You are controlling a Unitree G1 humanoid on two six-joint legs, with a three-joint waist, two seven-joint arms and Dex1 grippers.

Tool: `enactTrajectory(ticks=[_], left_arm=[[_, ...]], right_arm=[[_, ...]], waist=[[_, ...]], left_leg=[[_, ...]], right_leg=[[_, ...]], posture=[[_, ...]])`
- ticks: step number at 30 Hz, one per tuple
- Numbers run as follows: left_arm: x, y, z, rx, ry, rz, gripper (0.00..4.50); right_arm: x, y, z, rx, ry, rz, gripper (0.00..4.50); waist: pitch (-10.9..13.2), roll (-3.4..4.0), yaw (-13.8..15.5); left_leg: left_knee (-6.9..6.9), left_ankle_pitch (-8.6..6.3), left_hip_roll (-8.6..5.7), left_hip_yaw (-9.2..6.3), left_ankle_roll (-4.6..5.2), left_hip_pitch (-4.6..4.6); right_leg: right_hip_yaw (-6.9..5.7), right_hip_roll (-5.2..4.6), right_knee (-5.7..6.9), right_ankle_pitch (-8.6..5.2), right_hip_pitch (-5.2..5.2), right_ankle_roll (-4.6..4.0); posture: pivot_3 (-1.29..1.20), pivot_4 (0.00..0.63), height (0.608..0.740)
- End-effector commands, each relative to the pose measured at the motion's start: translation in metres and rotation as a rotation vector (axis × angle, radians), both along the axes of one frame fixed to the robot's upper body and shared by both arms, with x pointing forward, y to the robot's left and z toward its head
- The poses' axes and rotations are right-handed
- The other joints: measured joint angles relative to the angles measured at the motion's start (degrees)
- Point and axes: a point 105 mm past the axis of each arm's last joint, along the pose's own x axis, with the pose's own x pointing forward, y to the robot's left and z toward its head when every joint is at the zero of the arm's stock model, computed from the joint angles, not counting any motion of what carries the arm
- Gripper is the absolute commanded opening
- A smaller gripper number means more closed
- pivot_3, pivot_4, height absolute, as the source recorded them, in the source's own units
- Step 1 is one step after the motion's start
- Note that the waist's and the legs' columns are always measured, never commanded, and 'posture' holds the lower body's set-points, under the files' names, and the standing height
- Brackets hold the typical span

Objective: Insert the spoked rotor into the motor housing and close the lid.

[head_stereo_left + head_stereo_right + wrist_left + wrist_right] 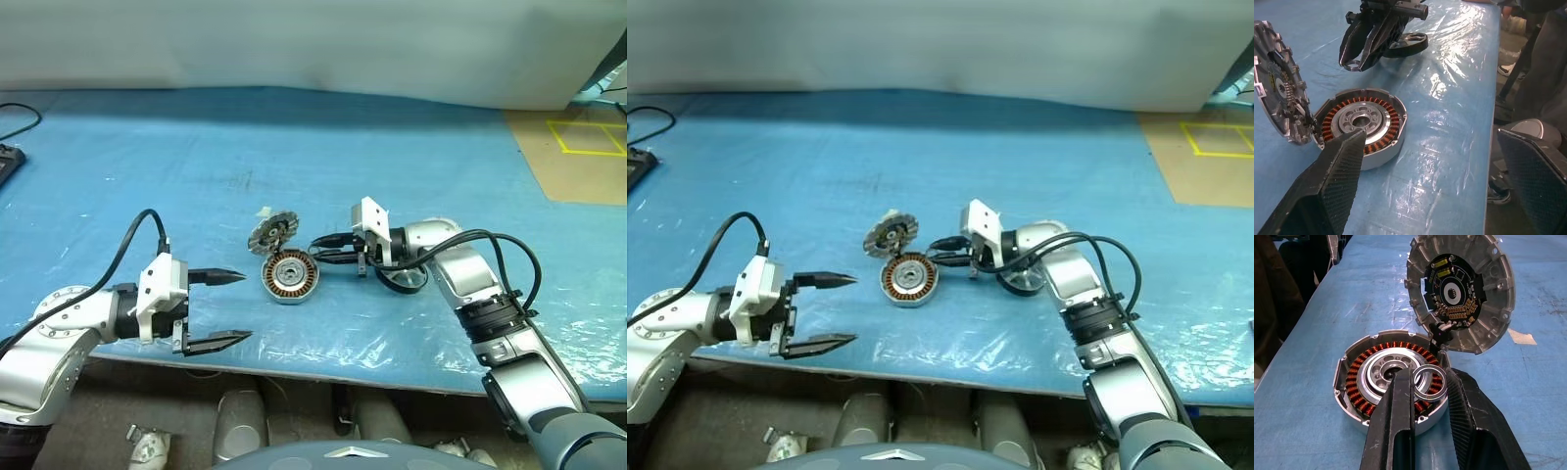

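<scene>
1. My right gripper [1431,382] pinches a thin silver ring [1430,381] just above the motor housing [291,276].
2. My left gripper [228,307] gapes, holding nothing, near the table's front edge.
3. The lid [271,234] leans behind the housing; the spoked rotor [404,281] lies beside my right wrist.

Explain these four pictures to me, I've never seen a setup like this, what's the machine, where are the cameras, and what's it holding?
This is a two-armed humanoid robot working at a table with a blue cover. Two pictures come from cameras in its head, looking down over both arms. The other two come from a camera on each wrist, looking along that hand's two black fingers.

On the cover sits the motor housing, a round part with copper windings. Its lid, a ribbed silver disc, stands tilted open at the housing's edge. The spoked rotor, a black-rimmed wheel, lies by the right arm.

The left gripper is open and empty. The right gripper pinches a small metal ring over the housing.
</scene>
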Motion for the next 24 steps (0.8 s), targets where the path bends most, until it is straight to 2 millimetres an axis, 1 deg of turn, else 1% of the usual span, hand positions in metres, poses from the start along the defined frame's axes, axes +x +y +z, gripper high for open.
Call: enactTrajectory(ticks=[1,8,17,24], left_arm=[[0.003,0.006,0.003,0.008,-0.049,0.033,4.50],[0.012,0.013,-0.008,-0.007,-0.049,0.094,4.50],[0.022,0.022,-0.021,-0.016,-0.043,0.145,4.50],[0.025,0.018,-0.023,-0.025,-0.046,0.149,4.50]], right_arm=[[-0.006,0.014,0.009,0.013,-0.043,0.076,0.55],[-0.009,0.030,-0.001,-0.028,-0.029,0.119,0.55],[-0.003,0.036,-0.010,-0.058,-0.027,0.102,0.55],[-0.004,0.039,-0.013,-0.067,-0.021,0.110,0.55]], waist=[[0.00,0.00,-0.11],[0.00,0.00,-0.11],[-0.01,-0.01,-0.10],[-0.01,-0.01,-0.09]], left_leg=[[0.00,0.00,0.00,0.00,0.00,0.01],[0.00,0.00,0.00,0.00,-0.01,0.00],[0.02,0.02,0.00,0.00,-0.03,0.01],[0.02,0.02,0.01,0.00,-0.03,0.02]], right_leg=[[0.00,0.00,0.00,0.00,0.00,0.00],[0.00,0.00,0.00,0.00,0.00,-0.01],[0.00,0.00,0.03,0.01,0.01,-0.01],[-0.01,0.00,0.05,0.01,0.02,-0.02]], posture=[[0.00,0.150,0.740],[0.00,0.150,0.740],[0.00,0.150,0.740],[0.00,0.150,0.740]])
